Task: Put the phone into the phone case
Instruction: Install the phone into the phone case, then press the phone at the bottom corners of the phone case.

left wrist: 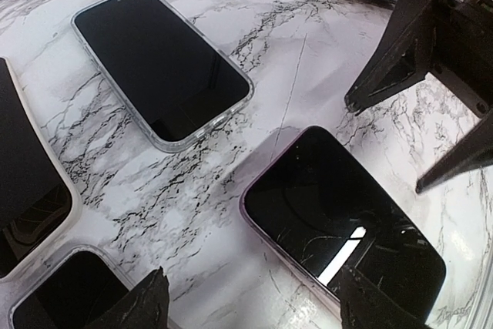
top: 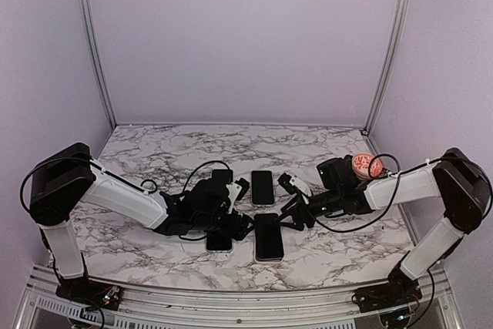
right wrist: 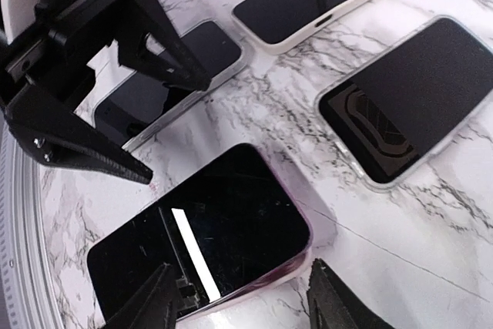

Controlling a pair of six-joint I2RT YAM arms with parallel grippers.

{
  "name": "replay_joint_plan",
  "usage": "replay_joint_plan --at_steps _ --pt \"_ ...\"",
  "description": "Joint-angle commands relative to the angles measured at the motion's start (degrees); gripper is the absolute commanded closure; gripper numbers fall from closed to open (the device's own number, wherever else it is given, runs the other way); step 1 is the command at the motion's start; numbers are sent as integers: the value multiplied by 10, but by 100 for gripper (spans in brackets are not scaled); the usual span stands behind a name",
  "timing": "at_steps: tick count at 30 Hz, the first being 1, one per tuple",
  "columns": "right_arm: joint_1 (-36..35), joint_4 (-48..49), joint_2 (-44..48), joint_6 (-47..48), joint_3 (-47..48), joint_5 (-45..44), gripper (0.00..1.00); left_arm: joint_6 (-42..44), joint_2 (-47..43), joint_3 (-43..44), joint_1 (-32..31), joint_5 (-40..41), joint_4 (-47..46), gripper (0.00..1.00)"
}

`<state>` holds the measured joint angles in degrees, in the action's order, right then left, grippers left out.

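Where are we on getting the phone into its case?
Done, apparently: the phone lies screen up inside a purple rim that looks like the case. In hand: nothing. The left claw and right claw both stand open, straddling its ends. Left: I cannot tell whether every corner is seated, so a press-down check may remain, then backing the arms off.

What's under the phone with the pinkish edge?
The pink-edged phone lies flat, screen up, on the marble table. Only table shows around it; anything directly beneath is hidden by the phone itself.
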<state>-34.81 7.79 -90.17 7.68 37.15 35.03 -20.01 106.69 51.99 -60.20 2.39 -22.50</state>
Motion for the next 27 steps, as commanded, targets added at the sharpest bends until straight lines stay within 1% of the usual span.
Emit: replay_joint_plan --at_steps 1,2,4,6,8,9,12,15,18,20,24,27 --pt "-1 -83 63 -111 20 -109 52 5 -27 -6 2 7 -1 28" --pt "-5 -100 82 -180 11 -152 60 1 -33 -8 2 5 5 31" --pt "-27 -142 119 -262 -3 -225 68 -5 -41 -10 2 -11 24 41" --pt "-78 -206 143 -337 -8 -330 78 -12 -46 -7 0 -34 59 52" --pt "-121 -263 151 -402 -8 -408 87 -12 -53 -10 -12 -41 93 57" --pt "-133 -282 152 -427 -11 -423 92 -9 -57 -10 -22 -33 111 58" --pt "-156 -291 150 -470 -28 -434 99 17 -60 1 -58 11 167 60" --pt "-193 -253 128 -495 -34 -418 100 40 -40 25 -86 35 206 64" --pt "-231 -238 83 -519 -20 -417 100 48 -20 43 -99 36 224 67" --pt "-255 -238 55 -528 -6 -420 100 47 -14 45 -102 33 241 67" --pt "-287 -248 11 -544 22 -429 100 50 -8 43 -107 17 245 69" --pt "-301 -251 -6 -550 41 -435 100 54 10 50 -108 -1 246 73"
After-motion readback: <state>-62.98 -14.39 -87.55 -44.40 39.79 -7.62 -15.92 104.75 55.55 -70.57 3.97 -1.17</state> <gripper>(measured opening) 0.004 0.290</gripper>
